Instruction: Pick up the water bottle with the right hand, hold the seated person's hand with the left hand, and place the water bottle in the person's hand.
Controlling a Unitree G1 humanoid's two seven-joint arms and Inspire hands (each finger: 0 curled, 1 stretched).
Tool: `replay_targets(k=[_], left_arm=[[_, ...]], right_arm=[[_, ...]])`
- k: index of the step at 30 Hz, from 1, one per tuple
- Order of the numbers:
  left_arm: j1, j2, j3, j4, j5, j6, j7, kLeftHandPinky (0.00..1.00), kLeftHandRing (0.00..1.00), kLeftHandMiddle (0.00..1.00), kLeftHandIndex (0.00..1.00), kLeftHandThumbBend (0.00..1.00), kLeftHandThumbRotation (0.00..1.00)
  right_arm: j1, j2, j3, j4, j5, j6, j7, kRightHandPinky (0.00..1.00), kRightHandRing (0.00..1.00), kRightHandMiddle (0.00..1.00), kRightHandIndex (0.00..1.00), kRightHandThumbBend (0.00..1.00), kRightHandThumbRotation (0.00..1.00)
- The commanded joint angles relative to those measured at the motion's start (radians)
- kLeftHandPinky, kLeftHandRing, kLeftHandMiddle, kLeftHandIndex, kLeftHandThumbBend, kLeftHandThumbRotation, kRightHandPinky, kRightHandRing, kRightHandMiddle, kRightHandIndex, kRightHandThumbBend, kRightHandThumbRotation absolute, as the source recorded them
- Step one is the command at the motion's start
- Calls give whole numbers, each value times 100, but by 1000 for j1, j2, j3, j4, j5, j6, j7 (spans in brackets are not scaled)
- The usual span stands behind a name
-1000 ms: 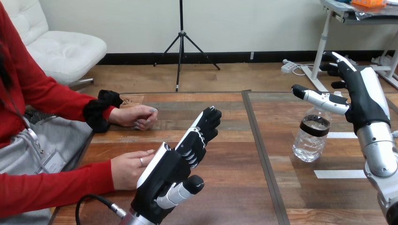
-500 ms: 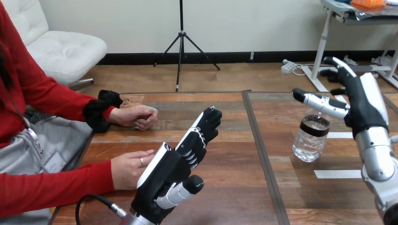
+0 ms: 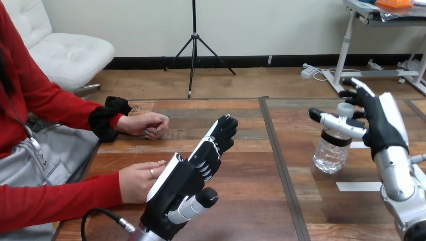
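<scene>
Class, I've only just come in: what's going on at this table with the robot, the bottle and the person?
The robot's right hand is open at the water bottle, thumb across the front of its neck and fingers behind, not yet closed on it. The bottle stands upright on the table. The left hand is open next to the person's nearer hand, not holding it; whether they touch is unclear. The person's farther hand rests on the table.

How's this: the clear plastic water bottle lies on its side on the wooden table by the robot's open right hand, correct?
Not lying: in the head view the clear plastic water bottle stands upright on the wooden table by the robot's open right hand.
</scene>
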Motion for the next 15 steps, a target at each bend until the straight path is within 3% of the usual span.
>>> replay_targets(k=[1, 15], left_arm=[[-35, 9, 13, -55, -20, 0, -1, 99, 100, 100, 100, 100, 80], [-40, 18, 23, -45, -50, -9, -36, 99, 100, 100, 100, 100, 81]], right_arm=[[-33, 17, -8, 8, 4, 3, -17, 71, 82, 84, 90, 100, 50], [-25, 35, -14, 32, 15, 9, -9, 75, 84, 85, 91, 100, 47]])
